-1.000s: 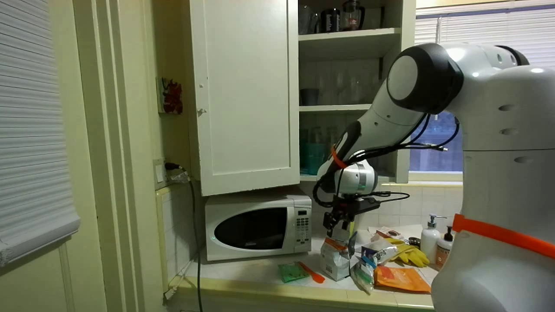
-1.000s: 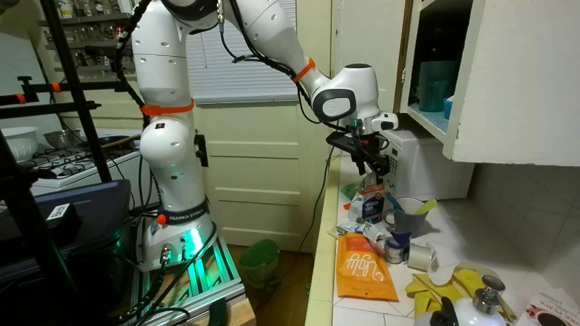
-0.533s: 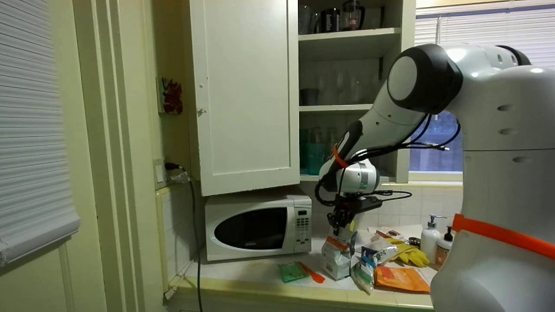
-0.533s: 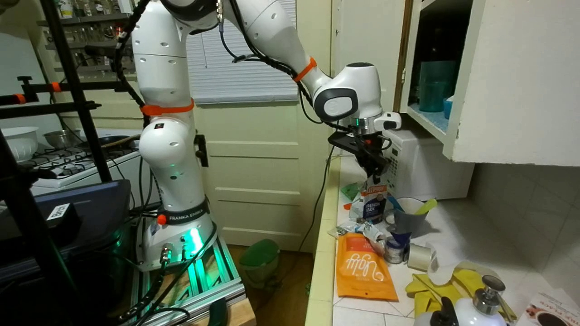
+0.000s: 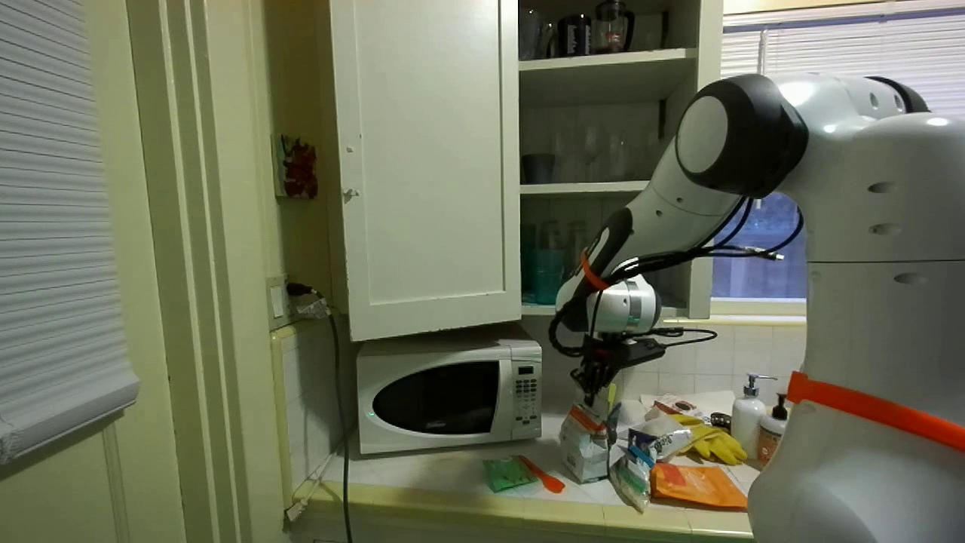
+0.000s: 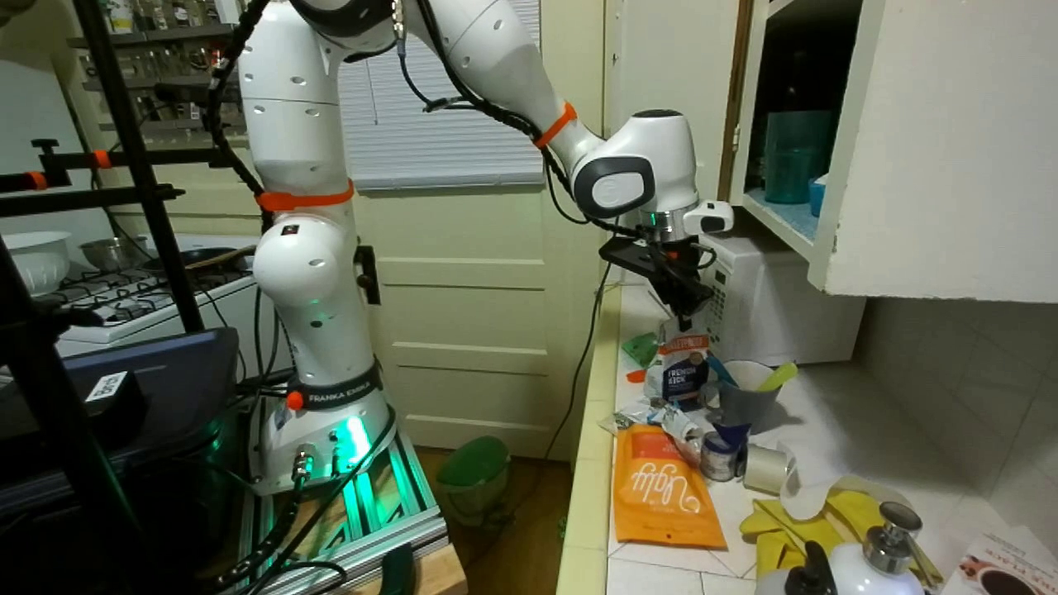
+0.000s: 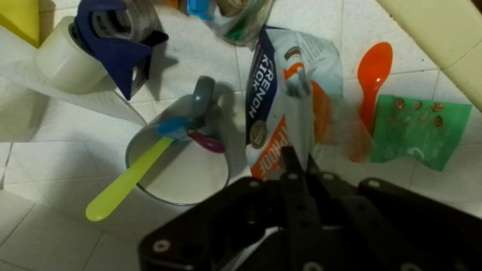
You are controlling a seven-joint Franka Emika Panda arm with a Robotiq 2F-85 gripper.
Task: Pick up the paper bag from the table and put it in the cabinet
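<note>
The paper bag (image 5: 584, 449), whitish with an orange band and a dark blue label, stands upright at the table (image 5: 422, 477); its base rests on it. From above, my gripper (image 7: 300, 158) is shut on the bag's folded top edge, which runs between the two fingers in the wrist view. Both exterior views show the gripper (image 6: 684, 321) right over the bag (image 6: 682, 368), pointing down. Above the counter hangs the white cabinet, its door (image 5: 430, 166) swung out and its shelves (image 5: 588, 188) exposed, holding glasses and teal cups.
Beside the bag stand a grey mug (image 6: 748, 405) with spoons and a tape dispenser (image 7: 116, 45). An orange packet (image 6: 665, 487), a green packet (image 5: 509, 473) and an orange spoon (image 5: 544, 475) lie close by. The microwave (image 5: 448, 396) sits under the cabinet door; yellow gloves (image 5: 712, 441) lie farther along.
The gripper's fingers have come together on the bag's top, after standing apart a second ago. The bag has shifted and turned slightly; the arm has moved only a little.
</note>
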